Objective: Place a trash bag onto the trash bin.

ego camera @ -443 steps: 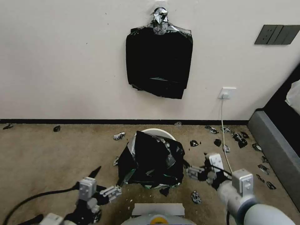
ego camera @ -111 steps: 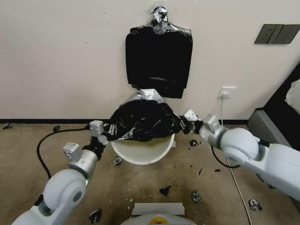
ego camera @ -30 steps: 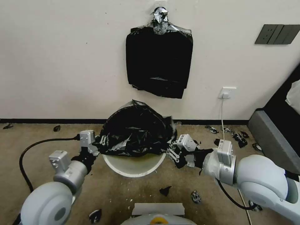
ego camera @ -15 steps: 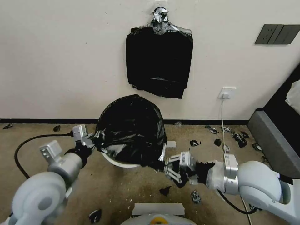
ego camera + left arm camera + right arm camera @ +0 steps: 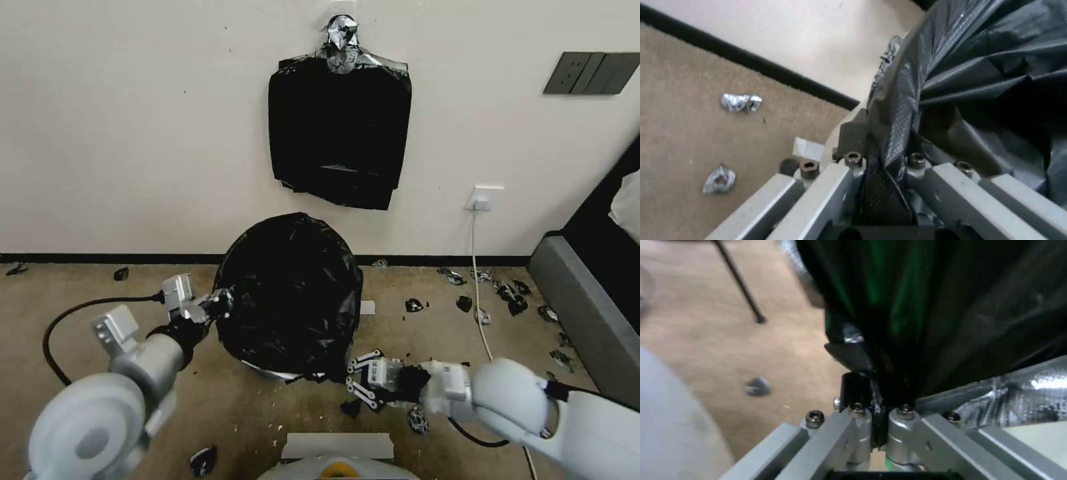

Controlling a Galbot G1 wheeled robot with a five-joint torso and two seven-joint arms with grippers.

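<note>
Trash bag [image 5: 293, 293] between both grippers' pinches

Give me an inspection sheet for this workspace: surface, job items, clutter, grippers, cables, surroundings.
Surface: tan carpet floor, littered.
Job's things: the trash bag is draped over the trash bin, covering nearly all of it; a sliver of white wall shows at the near bottom edge.
Clutter: small black and silvery scraps scattered across the floor, mostly on the right; a white paper piece beside the bin.
Grippers: left gripper shut on the bag's left edge; right gripper shut on the bag's near lower edge, well above the floor.
Cables: black cable looping from the left arm; white cord from the wall socket.
Surroundings: white wall, black bundle of bags hanging on it, dark switch panel, grey furniture at right.
</note>
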